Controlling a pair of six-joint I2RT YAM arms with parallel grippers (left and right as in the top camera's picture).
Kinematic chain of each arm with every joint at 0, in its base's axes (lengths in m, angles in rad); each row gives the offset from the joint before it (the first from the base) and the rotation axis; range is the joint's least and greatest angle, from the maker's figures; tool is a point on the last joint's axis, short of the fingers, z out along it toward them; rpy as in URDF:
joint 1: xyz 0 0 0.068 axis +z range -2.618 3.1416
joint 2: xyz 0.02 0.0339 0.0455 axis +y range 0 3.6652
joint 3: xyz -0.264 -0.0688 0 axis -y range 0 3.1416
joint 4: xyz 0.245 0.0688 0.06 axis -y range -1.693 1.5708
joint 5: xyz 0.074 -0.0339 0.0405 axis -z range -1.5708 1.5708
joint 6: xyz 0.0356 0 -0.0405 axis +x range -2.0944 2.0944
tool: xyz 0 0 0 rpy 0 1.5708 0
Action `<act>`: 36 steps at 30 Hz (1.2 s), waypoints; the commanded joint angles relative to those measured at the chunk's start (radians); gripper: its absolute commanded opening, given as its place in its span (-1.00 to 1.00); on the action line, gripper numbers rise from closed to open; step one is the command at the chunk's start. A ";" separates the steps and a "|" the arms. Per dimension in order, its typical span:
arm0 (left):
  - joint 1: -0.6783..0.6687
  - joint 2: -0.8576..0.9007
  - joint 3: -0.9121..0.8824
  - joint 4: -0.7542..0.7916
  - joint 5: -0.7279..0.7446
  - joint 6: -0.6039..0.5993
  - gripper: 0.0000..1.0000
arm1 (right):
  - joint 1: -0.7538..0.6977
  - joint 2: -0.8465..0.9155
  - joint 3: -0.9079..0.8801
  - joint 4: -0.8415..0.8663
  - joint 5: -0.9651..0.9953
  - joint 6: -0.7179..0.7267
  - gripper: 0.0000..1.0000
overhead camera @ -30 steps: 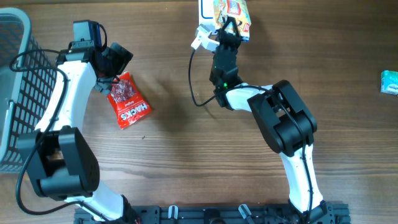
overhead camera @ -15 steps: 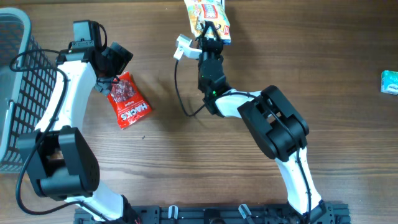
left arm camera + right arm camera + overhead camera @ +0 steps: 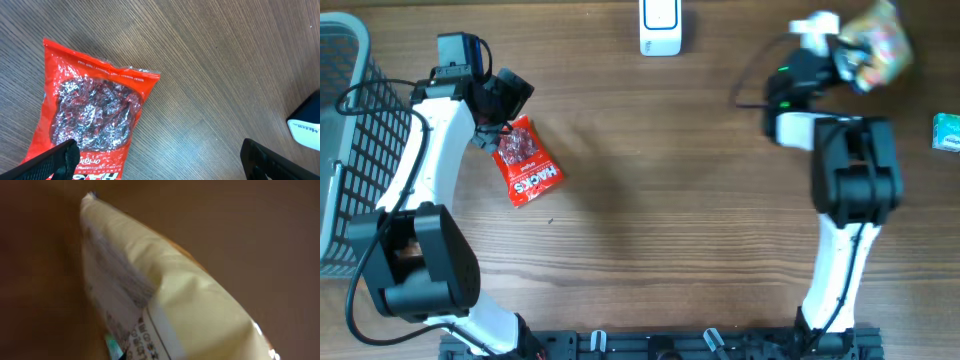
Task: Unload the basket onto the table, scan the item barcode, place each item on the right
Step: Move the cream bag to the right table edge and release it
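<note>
Since a second ago my right arm has swung away from the top-centre of the table to the far right, carrying the snack bag point(image 3: 880, 42) with it. The white scanner point(image 3: 660, 25) it was covering is now in plain sight.

At the far left sits a grey plastic basket point(image 3: 342, 150) with an open square grid. Beside it, my left gripper point(image 3: 508, 98) hovers with its jaws spread wide and nothing between them. In the left wrist view its dark fingertips point(image 3: 59, 159) frame a red candy pouch point(image 3: 90, 115). The pouch is glossy crinkled film with a clear window showing foil-wrapped pieces and a flat sealed top edge. It lies flat on the brown wood-grain table point(image 3: 650, 220), just below and right of the gripper.

The scanner is a smooth, rounded white block at the top edge, well apart from both arms.

Further right, my right gripper point(image 3: 848, 58) is clamped tight on the snack bag. The bag is smeared by motion overhead, showing only yellowish, speckled colours. From the right wrist the bag point(image 3: 165, 295) looks like a pale, puffy pillow pack with a pinched seam, though blur leaves its print unreadable.

A small teal packet point(image 3: 947, 132) lies at the right edge.
</note>
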 commanded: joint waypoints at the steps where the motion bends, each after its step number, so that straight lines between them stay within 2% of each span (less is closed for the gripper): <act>1: 0.004 0.004 0.003 -0.001 -0.014 0.012 1.00 | -0.125 -0.002 0.012 -0.103 0.182 0.142 -0.91; 4: 0.004 0.004 0.003 -0.001 -0.014 0.012 1.00 | -0.204 -0.002 0.012 -0.177 0.232 0.244 -0.90; 5: 0.004 0.004 0.003 -0.001 -0.014 0.012 1.00 | -0.220 -0.002 0.012 -0.187 0.235 0.256 -0.59; 6: 0.004 0.004 0.003 -0.001 -0.014 0.012 1.00 | -0.238 -0.002 0.012 -0.187 0.235 0.270 -0.07; 7: 0.004 0.004 0.003 -0.001 -0.014 0.012 1.00 | -0.242 -0.002 0.012 -0.187 0.231 0.270 0.30; 9: 0.004 0.004 0.003 -0.001 -0.014 0.012 1.00 | -0.242 -0.002 0.012 -0.188 0.222 0.287 0.62; 13: 0.004 0.004 0.003 -0.001 -0.014 0.012 1.00 | -0.216 -0.002 0.012 -0.214 0.218 0.335 0.97; 18: 0.004 0.004 0.003 -0.001 -0.014 0.012 1.00 | -0.142 -0.002 0.012 -0.236 0.217 0.318 0.99; 25: 0.004 0.004 0.003 -0.001 -0.014 0.012 1.00 | 0.091 -0.003 0.012 -0.239 0.130 0.227 0.99; 29: 0.004 0.004 0.003 -0.001 -0.014 0.012 1.00 | 0.144 -0.003 0.012 -0.279 0.130 0.217 0.99; 32: 0.004 0.004 0.003 -0.001 -0.014 0.012 1.00 | 0.143 -0.004 0.012 -0.343 0.148 0.261 1.00; 36: 0.004 0.004 0.003 -0.001 -0.014 0.012 1.00 | 0.143 -0.005 0.012 -0.537 0.101 0.385 1.00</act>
